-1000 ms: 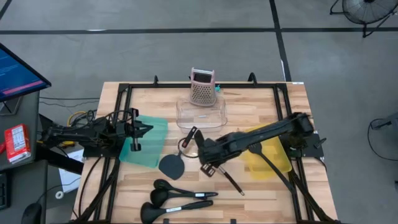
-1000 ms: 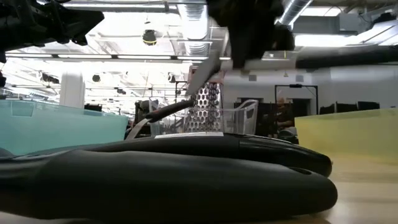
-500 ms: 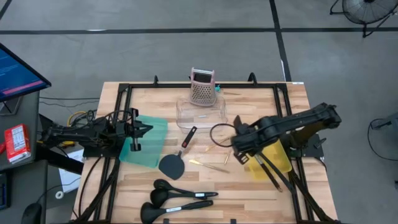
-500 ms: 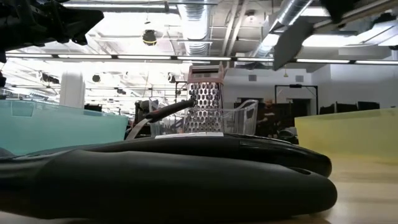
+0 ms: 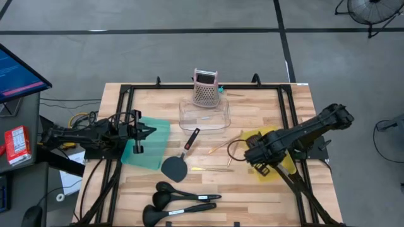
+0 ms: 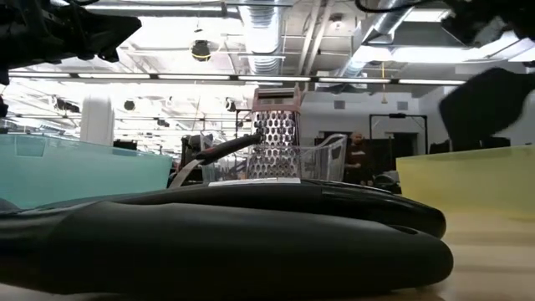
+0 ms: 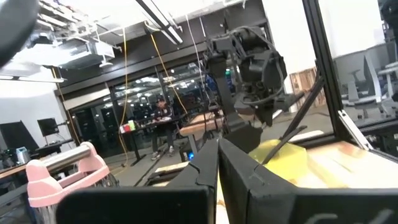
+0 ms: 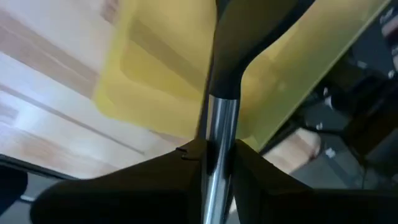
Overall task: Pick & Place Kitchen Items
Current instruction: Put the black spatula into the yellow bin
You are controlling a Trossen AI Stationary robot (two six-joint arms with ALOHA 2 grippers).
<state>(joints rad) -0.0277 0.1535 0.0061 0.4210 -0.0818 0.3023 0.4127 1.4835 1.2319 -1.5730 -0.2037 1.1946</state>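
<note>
While the right gripper [image 5: 257, 157] hangs over the yellow tray [image 5: 282, 165] at about four o'clock on the surface [image 5: 252, 189], its fingers [image 8: 261, 186] are closed on the metal shaft of a black utensil [image 8: 249, 31]. The right wrist view shows the shaft running up between them into a broad dark head above the yellow plastic. The left gripper [image 5: 144, 131] waits over the teal tray [image 5: 158, 142] at nine o'clock, its fingers drawn together with nothing between them.

More items lie loose on the wood: a black spatula [image 5: 177, 164] near the centre, a cluster of ladles [image 5: 177, 202] at six o'clock, and thin pale sticks [image 5: 211, 169] just right of centre. A clear container [image 5: 205, 116] and a pink grater [image 5: 206, 88] stand at twelve o'clock.

These utensils look light and stiff, so they should lift without sagging, yet a long handle will swing if taken near one end. A hold close to the middle of the handle, across its narrow width, seems safest. Smooth plastic and polished metal may slip or rotate in a light pinch. The sticks are thin and lie flat, so they probably need a careful pinch right at the wood.
</note>
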